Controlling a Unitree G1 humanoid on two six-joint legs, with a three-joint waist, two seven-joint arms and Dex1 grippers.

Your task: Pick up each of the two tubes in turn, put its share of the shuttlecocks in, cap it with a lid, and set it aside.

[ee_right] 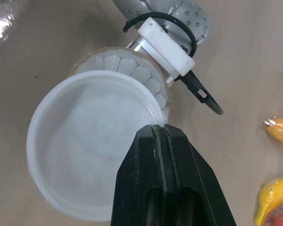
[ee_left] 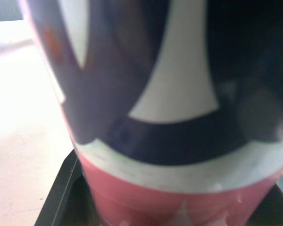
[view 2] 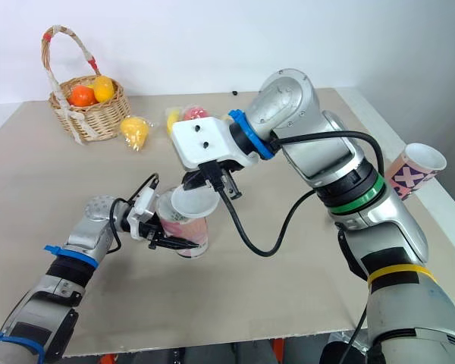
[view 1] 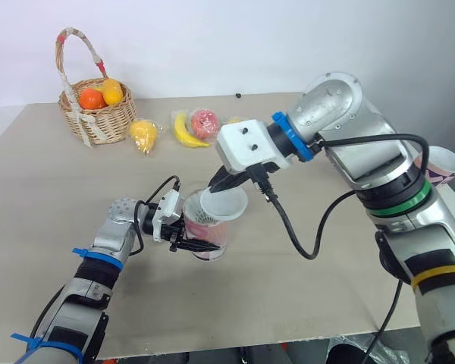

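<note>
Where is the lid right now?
In the head views the lid is pinched at its rim by the right gripper, just over the mouth of the tube that the left gripper holds near the table's middle.

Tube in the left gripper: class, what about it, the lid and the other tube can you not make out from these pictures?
- Shuttlecock count in the tube: in the right wrist view, the lid held by the right gripper covers most of the opening; some feathers show.
- The tube's print: left wrist view, too close and blurred.
- Second tube: contents too small to tell in the eye views, and its lower part is behind the right arm.
</note>
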